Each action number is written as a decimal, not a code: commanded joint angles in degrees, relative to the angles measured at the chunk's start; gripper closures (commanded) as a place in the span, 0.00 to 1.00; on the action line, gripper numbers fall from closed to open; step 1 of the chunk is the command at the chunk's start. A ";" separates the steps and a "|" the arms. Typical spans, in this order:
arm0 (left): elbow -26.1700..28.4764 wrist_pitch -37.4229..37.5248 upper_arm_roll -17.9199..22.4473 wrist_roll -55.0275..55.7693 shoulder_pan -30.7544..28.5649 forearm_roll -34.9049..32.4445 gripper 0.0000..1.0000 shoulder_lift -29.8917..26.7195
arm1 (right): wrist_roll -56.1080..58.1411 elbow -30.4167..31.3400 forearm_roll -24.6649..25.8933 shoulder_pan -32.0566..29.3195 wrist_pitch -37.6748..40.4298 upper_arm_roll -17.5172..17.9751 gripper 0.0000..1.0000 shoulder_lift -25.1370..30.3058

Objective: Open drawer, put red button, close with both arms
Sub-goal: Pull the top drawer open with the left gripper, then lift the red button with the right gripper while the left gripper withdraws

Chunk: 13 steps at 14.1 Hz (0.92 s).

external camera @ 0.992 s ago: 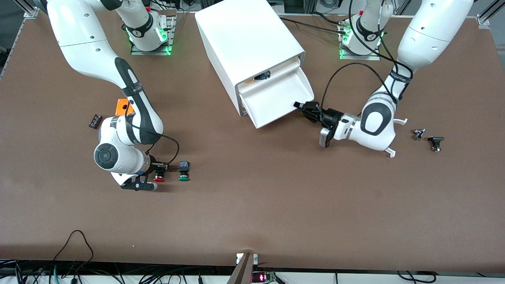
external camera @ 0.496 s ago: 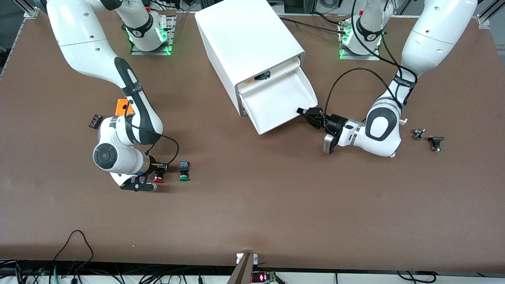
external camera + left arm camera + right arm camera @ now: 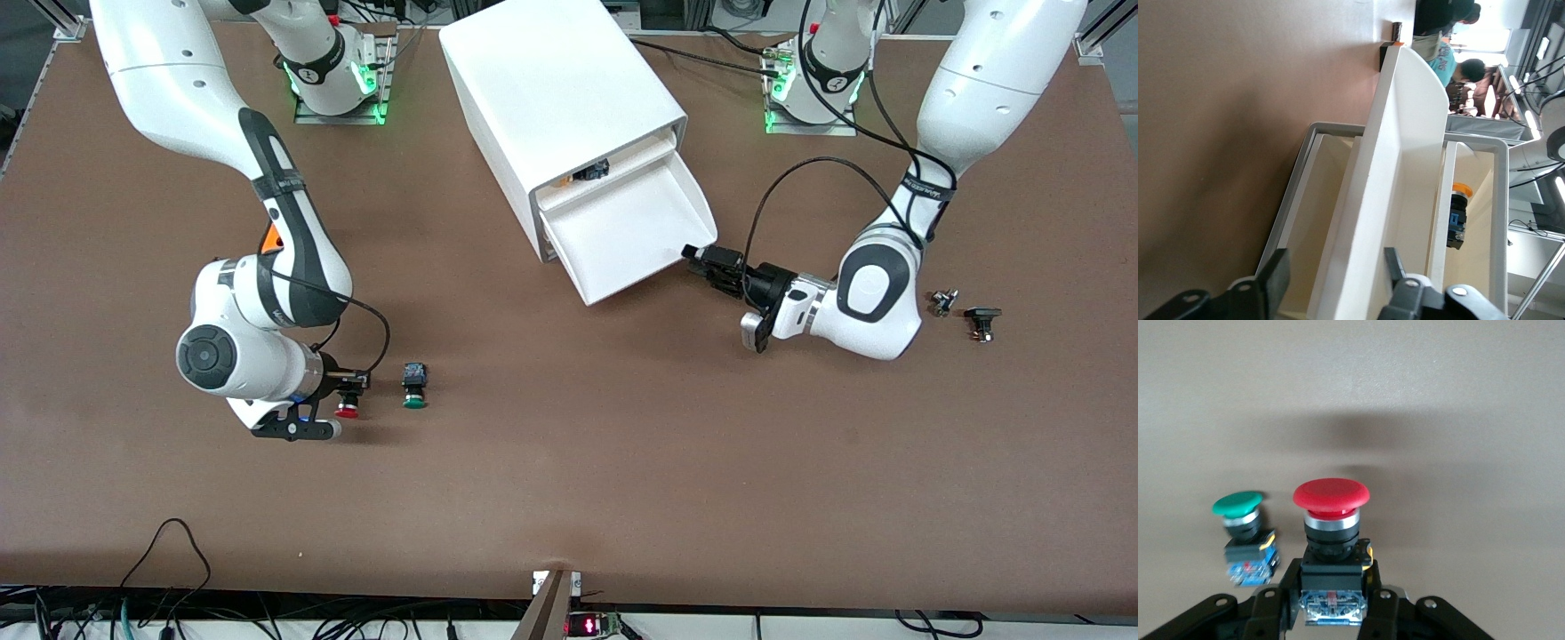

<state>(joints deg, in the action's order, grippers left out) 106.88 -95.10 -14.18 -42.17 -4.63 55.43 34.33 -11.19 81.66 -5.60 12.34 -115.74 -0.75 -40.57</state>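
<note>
The white cabinet (image 3: 560, 98) stands at the back middle of the table. Its middle drawer (image 3: 631, 233) is pulled out and holds nothing I can see. My left gripper (image 3: 698, 258) is open at the drawer front's corner; in the left wrist view (image 3: 1335, 273) its fingers (image 3: 1275, 280) straddle the drawer's front wall (image 3: 1395, 187) with gaps on both sides. My right gripper (image 3: 348, 396) is shut on the black body of the red button (image 3: 347, 410) and holds it just above the table. The right wrist view shows the red button's cap (image 3: 1331, 495) beyond my right gripper (image 3: 1331, 603).
A green-capped button (image 3: 413, 388) stands on the table beside the red one and shows in the right wrist view (image 3: 1238, 504). The top drawer is slightly open with an orange-capped button (image 3: 582, 173) inside. An orange block (image 3: 271, 238) peeks past the right arm. Small dark parts (image 3: 981, 321) lie at the left arm's end.
My right gripper rose a little and drew the red button away from the green one. My left gripper moved away from the cabinet, and the middle drawer came out slightly farther.
</note>
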 commanded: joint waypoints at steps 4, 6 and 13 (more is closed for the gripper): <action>-9.56 7.90 -0.15 22.88 -0.47 -18.39 0.00 -9.44 | -6.64 -8.96 -0.82 1.81 11.67 0.23 1.00 1.63; -13.87 10.45 -1.02 32.46 -0.21 -25.95 0.00 -11.20 | -10.85 -12.30 -0.91 3.56 14.65 0.23 1.00 1.99; -26.45 16.44 -1.38 40.77 3.48 -51.17 0.00 -13.93 | -35.62 -17.67 -0.82 14.54 19.85 -0.04 1.00 3.92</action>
<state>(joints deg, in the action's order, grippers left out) 83.50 -80.18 -15.44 -2.82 -2.89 11.23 21.36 -40.11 64.96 -5.71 23.80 -97.43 -0.07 -37.69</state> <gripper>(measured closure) 0.000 0.595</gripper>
